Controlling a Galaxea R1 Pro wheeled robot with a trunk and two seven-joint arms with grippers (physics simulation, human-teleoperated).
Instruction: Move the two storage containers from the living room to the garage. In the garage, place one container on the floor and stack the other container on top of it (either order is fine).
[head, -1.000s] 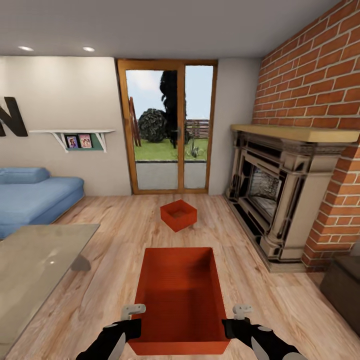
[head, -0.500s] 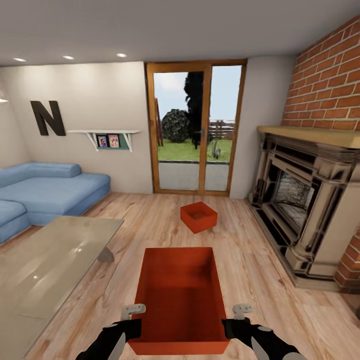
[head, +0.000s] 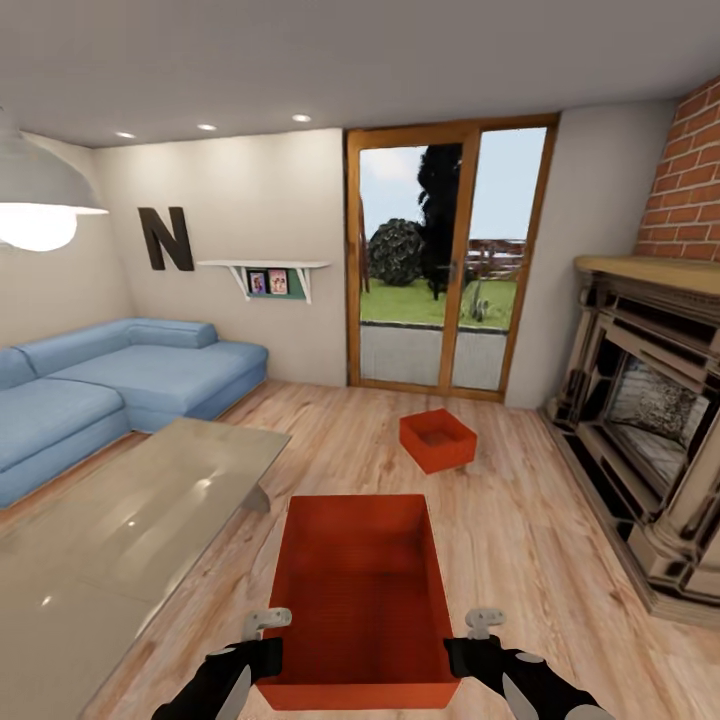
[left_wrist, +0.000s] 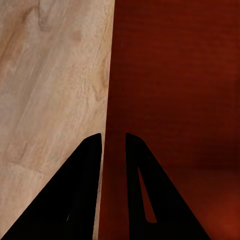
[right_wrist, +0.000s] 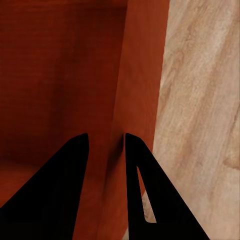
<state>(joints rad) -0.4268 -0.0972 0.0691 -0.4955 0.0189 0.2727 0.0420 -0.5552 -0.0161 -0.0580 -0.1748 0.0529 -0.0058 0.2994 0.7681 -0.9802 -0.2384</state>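
Between the black fingers of the left gripper (left_wrist: 113, 145) a side wall of the near storage container (head: 357, 590) is sitting, pinched narrowly; the right gripper (right_wrist: 106, 145) is clamping the opposite wall the same way. Both arms are holding this bin low in front of the robot, over the wood-plank floor (head: 530, 520) of the living room. The second storage container (head: 437, 440) is lying further off, near the glass door (head: 445, 265). For the carry, both grips should be squeezing evenly and staying level, so the bin is not twisting.
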